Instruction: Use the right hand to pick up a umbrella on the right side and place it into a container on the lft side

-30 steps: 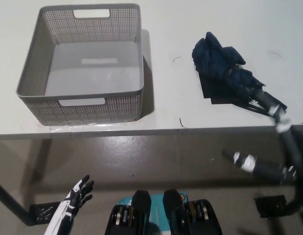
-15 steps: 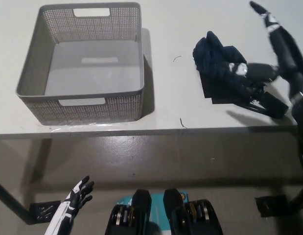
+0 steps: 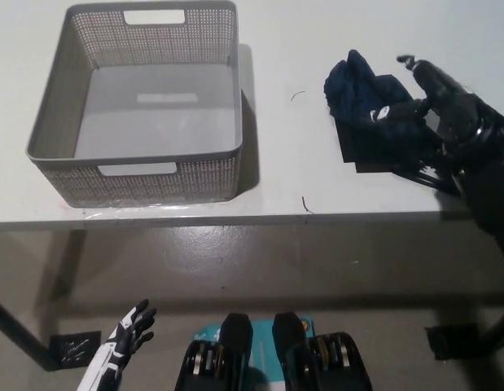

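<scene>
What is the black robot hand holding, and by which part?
Nothing is clearly held yet. The right robot hand is above the folded navy umbrella, around its handle end; its grip has not closed.

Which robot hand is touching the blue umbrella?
Neither yet; the black right robot hand is above the umbrella on the table. The white left robot hand hangs low, touching nothing.

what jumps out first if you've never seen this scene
The black right hand reaching over the dark blue umbrella at the table's right side. Next, the empty grey mesh basket on the left. The white left hand hangs low at the bottom left.
</scene>
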Controlling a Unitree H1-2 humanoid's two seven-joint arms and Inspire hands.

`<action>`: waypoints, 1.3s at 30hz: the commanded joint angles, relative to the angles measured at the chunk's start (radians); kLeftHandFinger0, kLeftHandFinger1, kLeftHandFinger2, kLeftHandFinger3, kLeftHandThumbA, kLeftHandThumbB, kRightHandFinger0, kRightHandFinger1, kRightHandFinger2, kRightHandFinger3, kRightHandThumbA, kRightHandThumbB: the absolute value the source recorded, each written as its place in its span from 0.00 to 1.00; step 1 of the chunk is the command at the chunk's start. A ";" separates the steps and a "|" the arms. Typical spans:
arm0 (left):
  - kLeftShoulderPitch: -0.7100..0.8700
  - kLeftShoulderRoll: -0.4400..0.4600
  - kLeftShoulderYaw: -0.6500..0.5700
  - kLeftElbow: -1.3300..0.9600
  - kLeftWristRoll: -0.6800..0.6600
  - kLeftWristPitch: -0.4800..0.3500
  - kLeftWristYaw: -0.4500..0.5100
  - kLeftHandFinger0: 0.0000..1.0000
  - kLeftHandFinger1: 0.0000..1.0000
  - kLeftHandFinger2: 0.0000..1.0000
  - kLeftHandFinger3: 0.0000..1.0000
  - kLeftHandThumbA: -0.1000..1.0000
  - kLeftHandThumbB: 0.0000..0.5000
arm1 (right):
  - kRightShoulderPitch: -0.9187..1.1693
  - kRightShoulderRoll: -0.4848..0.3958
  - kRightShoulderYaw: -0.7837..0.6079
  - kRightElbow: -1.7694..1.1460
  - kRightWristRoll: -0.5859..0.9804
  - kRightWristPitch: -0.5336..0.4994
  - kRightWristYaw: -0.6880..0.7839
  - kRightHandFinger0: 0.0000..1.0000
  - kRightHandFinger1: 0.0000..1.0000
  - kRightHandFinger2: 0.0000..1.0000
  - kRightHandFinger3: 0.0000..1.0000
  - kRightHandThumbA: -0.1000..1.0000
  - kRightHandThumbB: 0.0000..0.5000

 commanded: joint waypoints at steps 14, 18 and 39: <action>-0.003 0.017 0.001 -0.039 -0.016 -0.047 -0.040 1.00 1.00 1.00 1.00 1.00 0.07 | -0.094 0.085 0.109 0.362 -0.013 -0.126 -0.062 1.00 1.00 1.00 1.00 0.98 1.00; -0.020 0.017 0.003 -0.036 -0.003 -0.045 -0.034 1.00 1.00 1.00 1.00 1.00 0.09 | -0.085 0.113 0.125 0.409 -0.015 -0.139 -0.070 1.00 1.00 1.00 1.00 0.95 1.00; -0.020 0.022 0.005 -0.042 -0.002 -0.037 -0.044 1.00 1.00 1.00 1.00 1.00 0.10 | -0.015 0.125 0.015 0.414 0.018 -0.408 -0.603 0.00 0.29 0.73 0.78 0.00 0.37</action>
